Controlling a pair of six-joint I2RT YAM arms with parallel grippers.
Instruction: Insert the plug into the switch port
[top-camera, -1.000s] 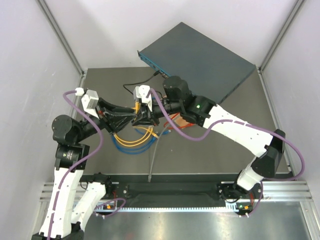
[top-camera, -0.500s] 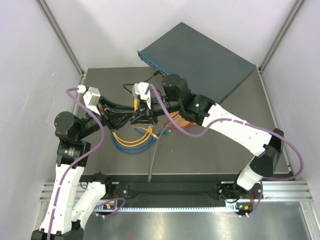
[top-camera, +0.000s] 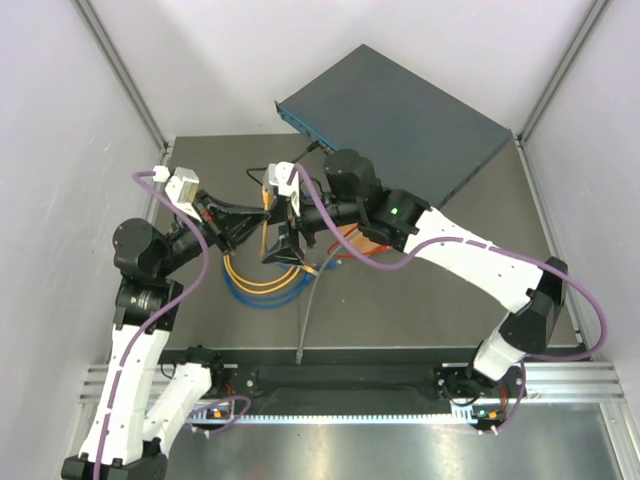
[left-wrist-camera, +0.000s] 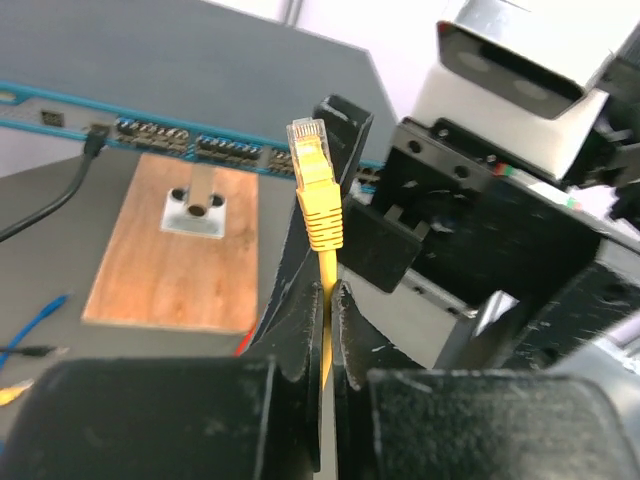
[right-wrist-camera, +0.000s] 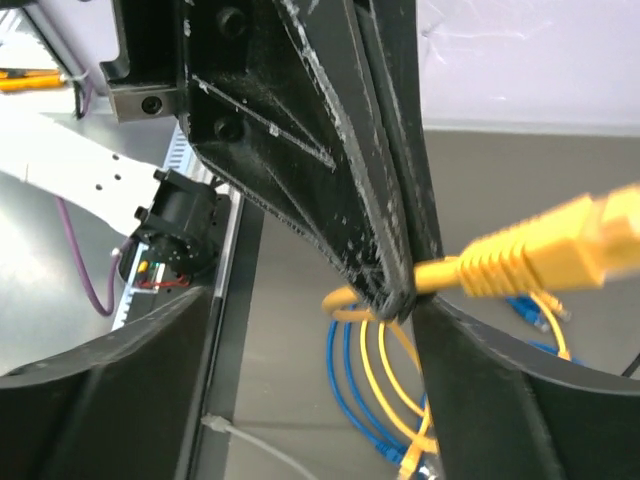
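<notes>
The left gripper (left-wrist-camera: 325, 290) clenches the yellow cable (left-wrist-camera: 326, 268) just below its Ethernet plug (left-wrist-camera: 307, 140), short of the switch (left-wrist-camera: 150, 90). The right gripper (top-camera: 282, 248) gapes empty. Gripped by its cord, the plug could tilt and miss the port.

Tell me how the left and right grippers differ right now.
The left gripper is shut; the right gripper is open. The left gripper pinches the yellow cable below its plug; the right gripper holds nothing, its fingers straddling that cable. Both are black.
</notes>
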